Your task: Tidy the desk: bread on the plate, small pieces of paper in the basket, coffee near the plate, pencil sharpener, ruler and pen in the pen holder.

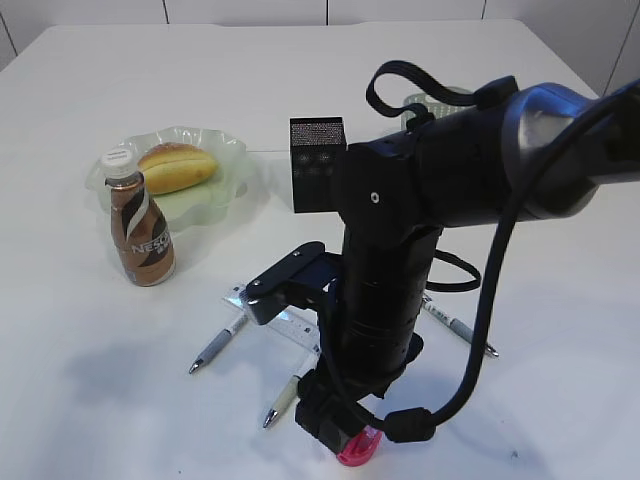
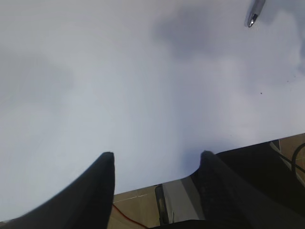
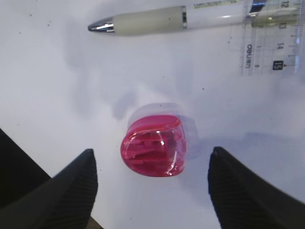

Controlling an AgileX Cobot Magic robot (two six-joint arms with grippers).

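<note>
The pink pencil sharpener (image 3: 155, 145) lies on the white table between the open jaws of my right gripper (image 3: 152, 151), untouched; in the exterior view the sharpener (image 1: 360, 447) shows just under that gripper (image 1: 330, 425). A white pen (image 3: 167, 19) and the clear ruler (image 3: 269, 43) lie just beyond it. The bread (image 1: 176, 166) is on the pale green plate (image 1: 232, 152), with the coffee bottle (image 1: 140, 230) upright in front of it. The black pen holder (image 1: 317, 165) stands behind the right arm. My left gripper (image 2: 157, 155) is open and empty over bare table. No paper pieces show.
Three pens (image 1: 215, 345) (image 1: 283, 400) (image 1: 457, 326) and the ruler (image 1: 290, 322) lie around the right arm. A basket (image 1: 432, 100) shows partly behind it. A pen tip (image 2: 252, 14) shows in the left wrist view. The table's near edge lies under the left gripper.
</note>
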